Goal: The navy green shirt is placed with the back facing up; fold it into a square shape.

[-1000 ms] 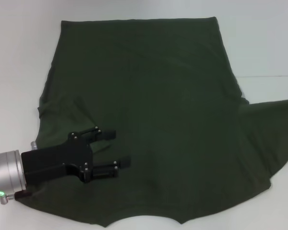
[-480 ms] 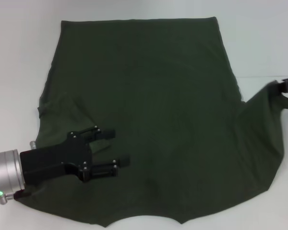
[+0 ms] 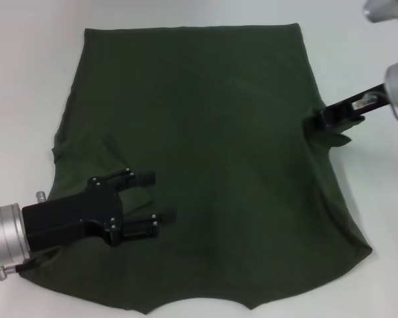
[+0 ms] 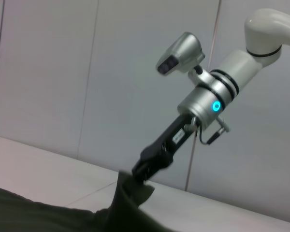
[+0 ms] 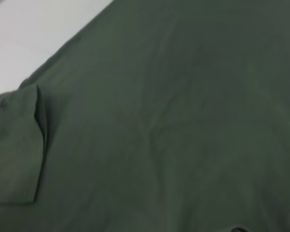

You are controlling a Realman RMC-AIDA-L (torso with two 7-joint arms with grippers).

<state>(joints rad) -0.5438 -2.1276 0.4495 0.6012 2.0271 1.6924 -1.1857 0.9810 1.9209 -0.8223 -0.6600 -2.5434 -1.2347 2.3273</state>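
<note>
Your navy green shirt [image 3: 199,165] lay spread over most of the white table [image 3: 26,79], hem on the far side and neckline at the near edge. Its left sleeve was already folded in onto the body, showing as a flap in front of your left arm. The big change was on the other side: a second earlier the right sleeve stretched flat out toward the table's right edge, and by this moment it had been lifted and carried inward, so the shirt's right edge ran almost straight. I'd judge the second sleeve fold nearly done, with the lengthwise folds yet to come.

Your right gripper [image 3: 318,124] sat at that right edge, pinched closed on the bunched sleeve fabric; the left wrist view showed cloth hanging from its tip. Your left gripper [image 3: 156,197] hovered well above the near-left part of the shirt, fingers spread apart and holding nothing.
</note>
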